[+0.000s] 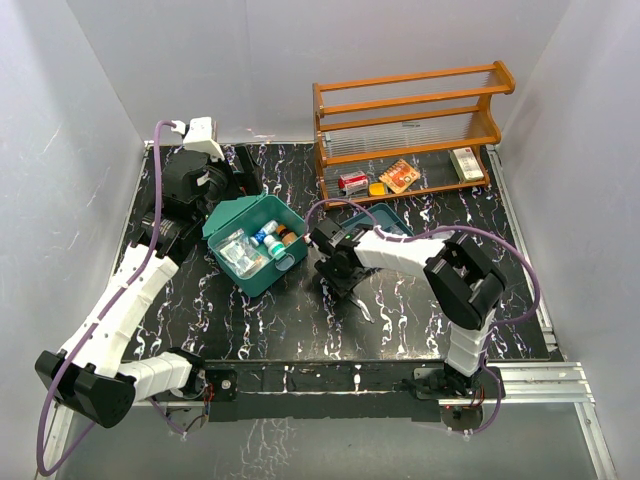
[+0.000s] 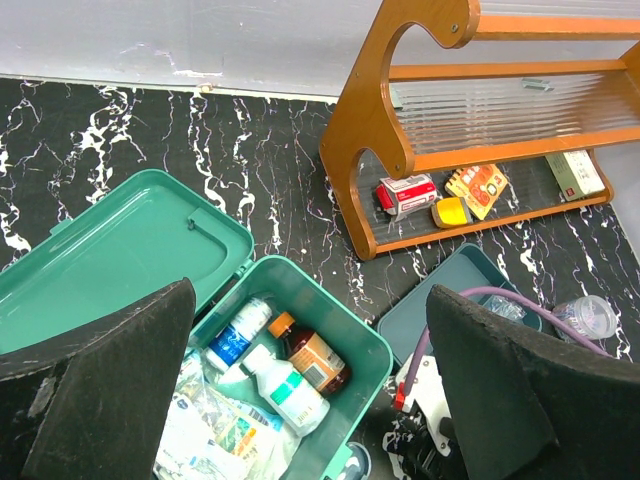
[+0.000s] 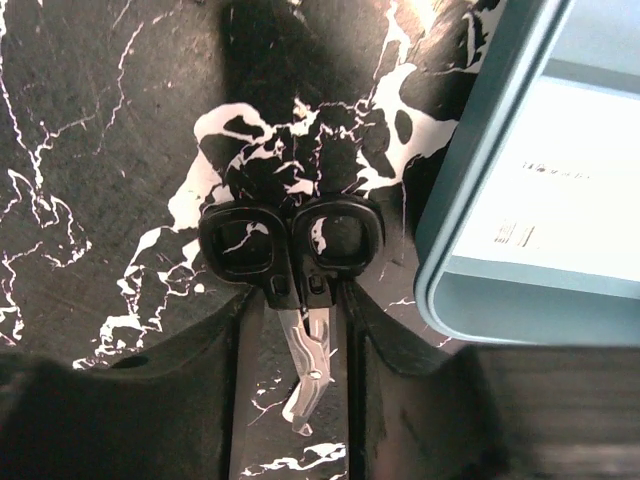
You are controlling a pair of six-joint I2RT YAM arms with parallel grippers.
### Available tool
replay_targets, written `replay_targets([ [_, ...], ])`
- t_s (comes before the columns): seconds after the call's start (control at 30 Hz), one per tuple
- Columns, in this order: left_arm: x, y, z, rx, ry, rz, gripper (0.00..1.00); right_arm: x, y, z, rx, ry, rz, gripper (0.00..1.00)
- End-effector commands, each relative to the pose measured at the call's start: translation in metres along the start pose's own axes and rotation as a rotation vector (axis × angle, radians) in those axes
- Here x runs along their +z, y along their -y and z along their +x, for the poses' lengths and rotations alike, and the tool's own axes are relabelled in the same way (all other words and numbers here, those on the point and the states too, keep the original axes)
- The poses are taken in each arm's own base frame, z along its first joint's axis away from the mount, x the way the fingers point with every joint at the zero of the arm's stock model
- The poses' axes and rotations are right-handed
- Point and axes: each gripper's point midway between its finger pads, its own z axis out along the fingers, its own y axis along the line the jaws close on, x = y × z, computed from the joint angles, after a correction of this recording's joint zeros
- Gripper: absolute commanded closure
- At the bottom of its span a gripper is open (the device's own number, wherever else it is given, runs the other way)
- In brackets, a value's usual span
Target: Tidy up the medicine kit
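- Medicine kit (image 2: 120, 250) stands open on the left-middle part of the black marbled table (image 1: 300, 330), with its lid laid back toward the far left.
- Inside it lie a white bottle with a green label (image 2: 285, 388), a brown bottle (image 2: 318, 362), a blue-labelled bottle (image 2: 240, 335) and some clear packets (image 2: 205, 440).
- Left gripper (image 2: 310, 300) hangs above and behind the kit, spread wide with nothing between its two sides.
- Right gripper (image 3: 305, 295) is down at the table just to the right of the kit, beside the blue tray (image 3: 520, 200).
- Its fingers (image 3: 180, 400) are drawn narrow on either side of a pair of scissors (image 3: 292, 240). The black handle loops stick out past the fingertips and the blades run back between them.
- Whether those fingers press on the scissors or only flank them cannot be told.
- Wooden rack (image 2: 365, 110) stands at the far right of the table. Its bottom shelf holds a red and white box (image 2: 405, 193), a yellow item (image 2: 452, 212), an orange packet (image 2: 478, 185) and a white box (image 2: 575, 175).
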Motion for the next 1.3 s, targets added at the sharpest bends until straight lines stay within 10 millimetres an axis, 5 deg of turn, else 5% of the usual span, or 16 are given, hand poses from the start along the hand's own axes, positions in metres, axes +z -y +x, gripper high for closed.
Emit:
replay_targets([
  [0.0,-0.01,0.001,-0.022,-0.001,0.058,0.002,0.01,0.016,0.0,-0.014,0.014,0.035,0.02,0.73],
  [0.17,-0.011,0.001,-0.022,-0.001,0.06,0.001,0.01,0.01,0.0,-0.019,0.017,0.058,0.024,0.84],
  [0.7,-0.011,0.0,-0.022,-0.003,0.061,0.0,0.01,-0.055,-0.006,-0.057,0.189,0.362,-0.014,0.84],
  [1.27,-0.015,0.0,-0.022,-0.009,0.064,0.004,0.01,-0.121,0.072,-0.113,0.77,0.734,0.244,0.83],
])
